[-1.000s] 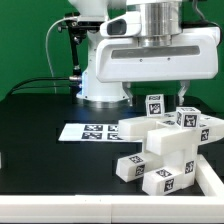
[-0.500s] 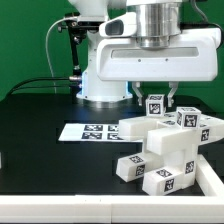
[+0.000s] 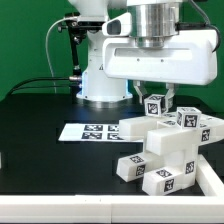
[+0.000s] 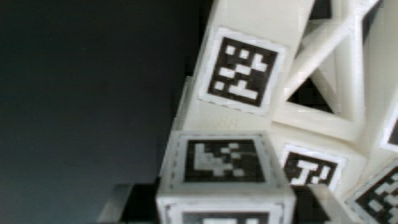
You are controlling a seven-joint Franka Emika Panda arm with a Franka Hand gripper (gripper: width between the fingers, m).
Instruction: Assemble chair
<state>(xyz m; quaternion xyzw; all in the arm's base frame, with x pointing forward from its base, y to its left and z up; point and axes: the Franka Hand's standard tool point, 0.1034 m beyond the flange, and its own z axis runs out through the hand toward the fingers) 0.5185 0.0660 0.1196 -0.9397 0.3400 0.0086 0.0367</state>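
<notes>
End effector (image 3: 154, 98) fingers pinch a tagged white piece (image 3: 155, 104) at the top of the chair (image 3: 165, 150). Chair parts stand stacked on the black worktop (image 3: 50, 150) toward the exterior view's right, just beside the marker board (image 3: 88, 131). Wrist view shows a cross-braced panel (image 4: 329, 70).

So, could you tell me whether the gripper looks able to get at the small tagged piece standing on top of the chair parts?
Probably yes: the gripper already sits around that tagged piece, its fingers closed against its sides, with nothing above blocking it.
</notes>
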